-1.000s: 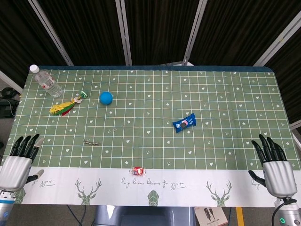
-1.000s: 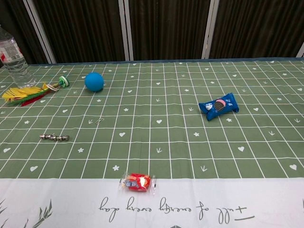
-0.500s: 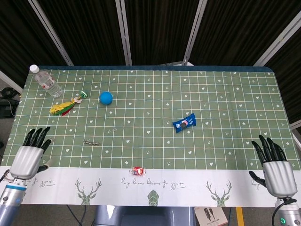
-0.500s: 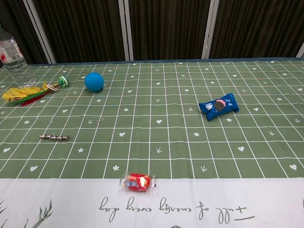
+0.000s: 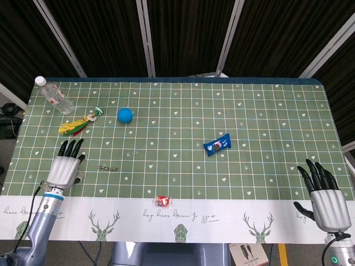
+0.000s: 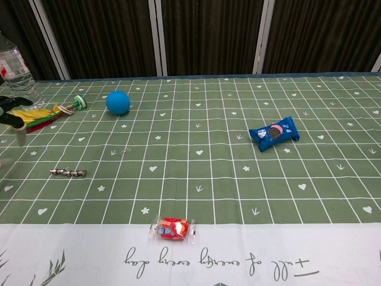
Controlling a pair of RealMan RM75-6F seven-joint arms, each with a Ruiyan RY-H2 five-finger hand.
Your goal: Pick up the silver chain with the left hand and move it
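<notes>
The silver chain [image 5: 107,168] is a short string of links lying flat on the green checked cloth, left of centre; in the chest view the chain [image 6: 68,173] lies at the left. My left hand [image 5: 65,167] hovers to the left of it with fingers spread and nothing in them, a short gap apart. In the chest view only its fingertips [image 6: 14,114] show at the left edge. My right hand [image 5: 324,198] hangs off the table's front right corner, fingers apart, holding nothing.
A water bottle [image 5: 54,96] stands at the far left corner. A yellow-red feathered toy [image 5: 77,125] and a blue ball [image 5: 125,115] lie behind the chain. A blue snack packet [image 5: 218,144] lies mid-table, and a red wrapped candy [image 5: 162,200] near the front edge.
My left hand has moved up from the front left corner and rightward over the cloth, closer to the chain. The right hand and all objects stayed put.
</notes>
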